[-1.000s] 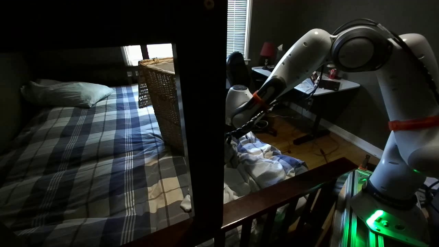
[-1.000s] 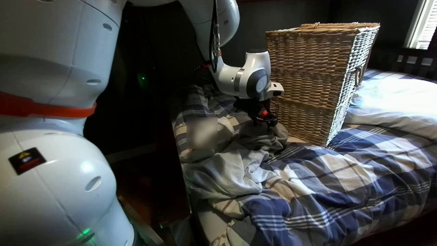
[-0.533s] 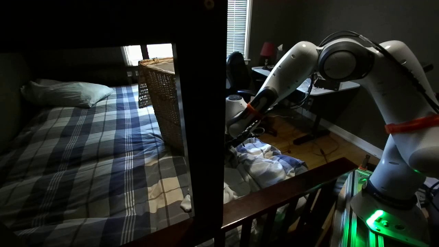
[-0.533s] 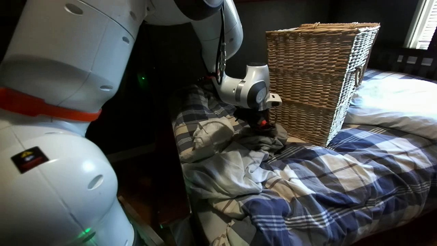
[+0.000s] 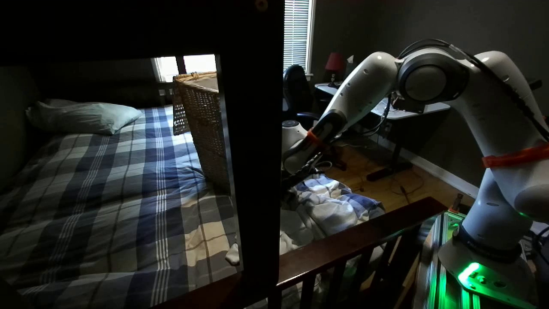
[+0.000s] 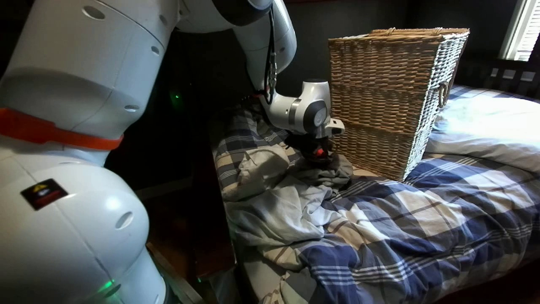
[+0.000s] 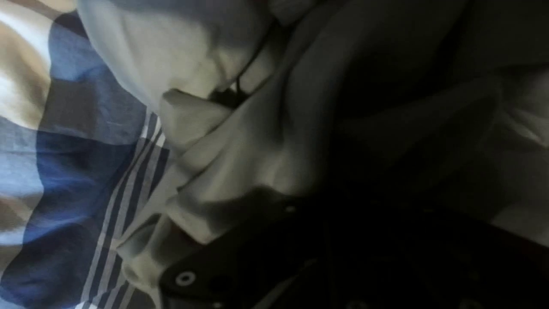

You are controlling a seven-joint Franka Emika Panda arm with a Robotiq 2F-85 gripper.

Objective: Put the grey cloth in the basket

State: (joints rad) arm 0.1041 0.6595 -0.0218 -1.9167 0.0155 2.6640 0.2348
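The grey cloth (image 6: pixel 337 172) lies crumpled on the bed at the foot of the basket. My gripper (image 6: pixel 324 162) points down into this heap, its tips sunk among the folds. In the wrist view the cloth (image 7: pixel 253 146) bunches up against the dark gripper (image 7: pixel 356 208); the jaws look drawn together on it, though deep shadow hides the tips. Just beyond the gripper stands the tall wicker basket (image 6: pixel 379 97), upright on the mattress. The basket (image 5: pixel 201 116) also shows in an exterior view, partly behind a bedpost that hides most of the gripper.
A beige cloth (image 6: pixel 261 169) and a pale cloth (image 6: pixel 282 215) lie beside the grey one. Plaid bedding (image 6: pixel 405 228) covers the bed. The dark bedpost (image 5: pixel 257 150) and wooden rail (image 5: pixel 360 240) stand near the arm. A pillow (image 5: pixel 85 116) rests at the far end.
The arm has come down, pushing the gripper from just above the grey cloth into it. The jaws have closed there, and the gripper has shifted slightly away from the basket.
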